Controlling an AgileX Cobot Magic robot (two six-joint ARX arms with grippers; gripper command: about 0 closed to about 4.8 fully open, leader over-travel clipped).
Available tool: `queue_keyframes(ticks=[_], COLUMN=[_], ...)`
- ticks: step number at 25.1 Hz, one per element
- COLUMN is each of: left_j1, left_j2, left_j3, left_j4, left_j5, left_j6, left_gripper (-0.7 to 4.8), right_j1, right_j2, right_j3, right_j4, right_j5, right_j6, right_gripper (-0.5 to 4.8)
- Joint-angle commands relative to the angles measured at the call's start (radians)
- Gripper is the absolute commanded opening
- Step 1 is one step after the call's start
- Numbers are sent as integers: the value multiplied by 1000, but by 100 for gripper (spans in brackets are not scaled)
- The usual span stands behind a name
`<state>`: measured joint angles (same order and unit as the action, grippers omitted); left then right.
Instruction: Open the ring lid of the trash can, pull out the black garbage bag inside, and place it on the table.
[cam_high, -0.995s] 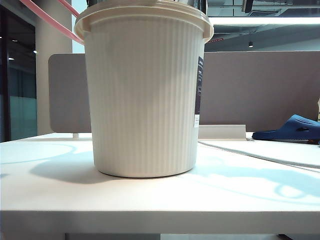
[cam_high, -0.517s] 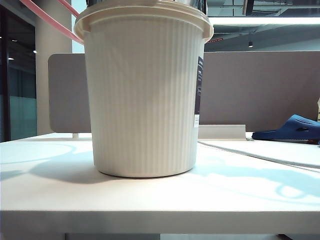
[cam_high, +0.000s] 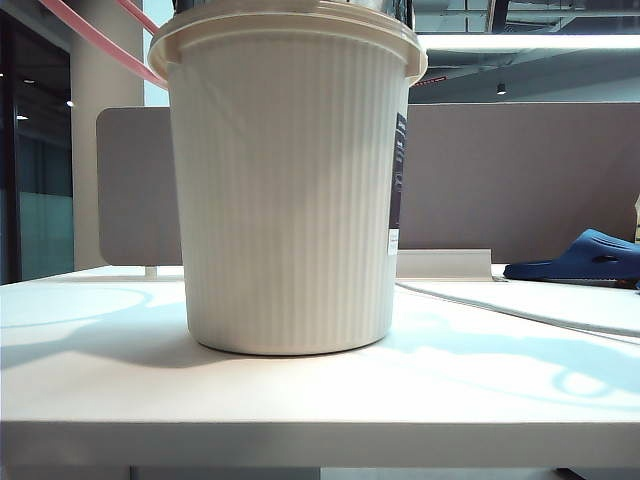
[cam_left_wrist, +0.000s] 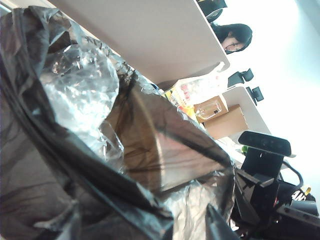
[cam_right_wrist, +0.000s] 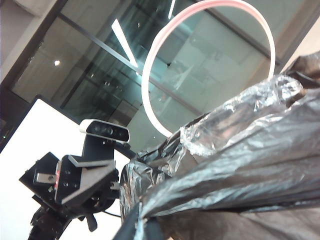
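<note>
So the trash can (cam_high: 288, 190) sits upright near the front edge of the tabletop (cam_high: 120, 390), a bit left of the middle, long axis straight up, mouth to the ceiling. The ring lid (cam_right_wrist: 210, 65) is already swung up off the rim and stands tilted open behind the can toward the far left; you can see its pink hoop (cam_high: 100, 40) poking out up there.

That puts me at the bag-pulling step. The black garbage bag (cam_left_wrist: 75, 165) is bunched up at the can's mouth, crinkled and glossy, filling both wrist views (cam_right_wrist: 240, 165).

My right hand is closed. It's buried at the bag, but honestly I can't make out its fingers in all that plastic, so whether it actually pinches a fold I can't say. My left hand is right up against the bag too; it's partly open.

Next move, I reckon: get a firm pinch on a loose fold, then lift straight up along the can's axis so the bag clears the rim without tipping the can.
</note>
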<state>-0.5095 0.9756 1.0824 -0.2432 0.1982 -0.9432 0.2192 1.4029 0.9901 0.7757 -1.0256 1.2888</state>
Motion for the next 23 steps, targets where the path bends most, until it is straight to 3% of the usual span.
queue_keyframes(ticks=[1,9,13,18,20,23], left_j1=[-1,-1,-1,-1,-1,-1], left_j2=[23,60,75,93,99,109], left_j3=[5,5,5,5,5,5], left_j4=[23,107,111,110,111,111], left_j5=[6,12,27,26,27,26], left_j6=[-12,-18,-17,-14,-14,-6], left_gripper=[314,295,183,171,69,57], right_j1=[2,2,2,2,2,3], right_j2=[-4,-4,-4,-4,-4,-4], right_j3=[7,7,7,7,7,7], right_j4=[5,5,5,-12,-31,-39], right_j5=[-10,-24,-24,-24,-27,-27], right_j6=[-10,-14,-15,-29,-41,-49], right_gripper=[-1,-1,-1,-1,-1,-1])
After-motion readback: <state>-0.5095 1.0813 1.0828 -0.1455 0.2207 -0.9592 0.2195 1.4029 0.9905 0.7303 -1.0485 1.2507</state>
